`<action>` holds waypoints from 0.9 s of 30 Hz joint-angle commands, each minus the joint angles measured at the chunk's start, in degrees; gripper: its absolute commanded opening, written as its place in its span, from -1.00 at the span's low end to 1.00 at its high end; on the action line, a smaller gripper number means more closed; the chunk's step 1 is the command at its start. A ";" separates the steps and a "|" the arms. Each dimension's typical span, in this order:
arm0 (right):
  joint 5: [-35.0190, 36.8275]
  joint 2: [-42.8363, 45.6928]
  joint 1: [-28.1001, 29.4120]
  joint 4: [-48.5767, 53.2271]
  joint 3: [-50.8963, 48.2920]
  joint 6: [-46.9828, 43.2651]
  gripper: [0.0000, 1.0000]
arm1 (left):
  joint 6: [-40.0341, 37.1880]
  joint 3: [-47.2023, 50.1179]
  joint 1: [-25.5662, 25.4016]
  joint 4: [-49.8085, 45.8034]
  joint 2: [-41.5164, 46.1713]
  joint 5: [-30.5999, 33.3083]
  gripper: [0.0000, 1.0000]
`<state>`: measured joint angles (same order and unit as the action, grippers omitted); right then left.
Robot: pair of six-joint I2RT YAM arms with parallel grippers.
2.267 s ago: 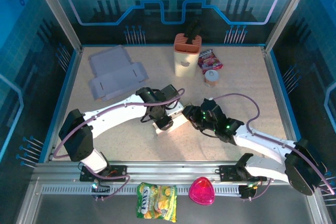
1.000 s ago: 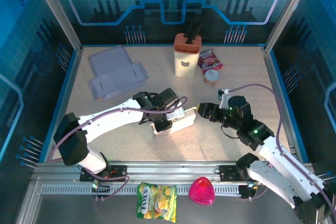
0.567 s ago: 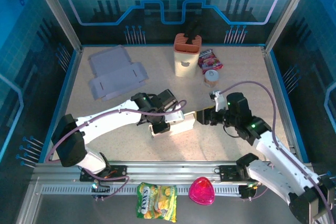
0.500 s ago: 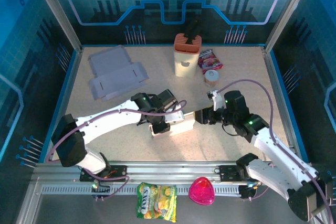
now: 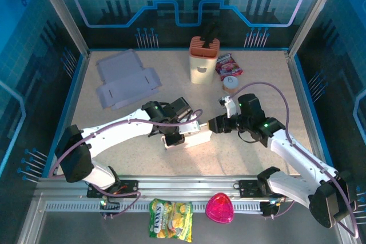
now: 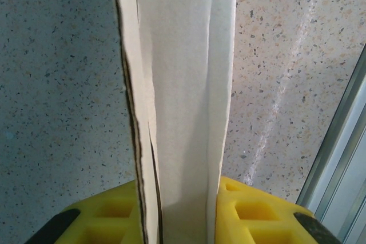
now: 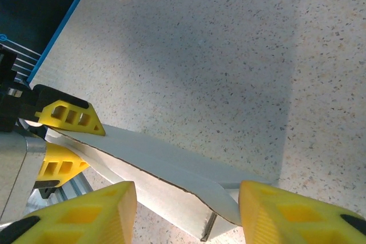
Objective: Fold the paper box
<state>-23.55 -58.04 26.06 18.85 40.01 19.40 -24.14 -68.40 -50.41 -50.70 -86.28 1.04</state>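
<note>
- My left end effector is clamped on the paper box, with a yellow, hollow-celled finger pressing each side of its flattened wall.
- My right end effector stands apart. Its two yellow fingers straddle the box's other end, with a gap on both sides.
- The box is a long, narrow piece of pale, smooth cardboard with brown raw-cut edges and doubled layers. A flap bends over at the right end.
- Its long axis runs left to right, roughly along the near edge of the table, with the right end angled slightly toward the far edge.
- It sits mid-table, nearer the near edge, on a speckled surface.
- A flat grey cardboard blank lies by the far left corner.
</note>
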 commanded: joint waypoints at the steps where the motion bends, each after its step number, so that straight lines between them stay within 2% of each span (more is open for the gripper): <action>1: -2.28 0.59 -0.59 -0.49 0.86 -0.44 -0.05 | -0.60 1.08 0.32 -1.25 0.81 -1.41 -0.49; 8: -1.85 2.23 -0.58 0.81 0.24 -0.09 -0.23 | -0.47 0.90 0.40 -1.31 0.65 -1.25 -0.49; 22: -0.98 1.65 -0.40 1.76 -0.23 0.29 -0.24 | -0.51 0.77 0.47 -1.25 0.47 -1.10 -0.50; 27: 0.27 2.19 -0.40 1.54 -0.19 0.29 -0.14 | -0.38 0.77 0.49 -1.16 0.57 -1.05 -0.50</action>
<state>-24.05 -56.51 26.06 19.53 40.01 19.53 -24.14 -68.40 -50.37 -50.72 -86.28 1.02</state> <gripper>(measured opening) 0.425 0.254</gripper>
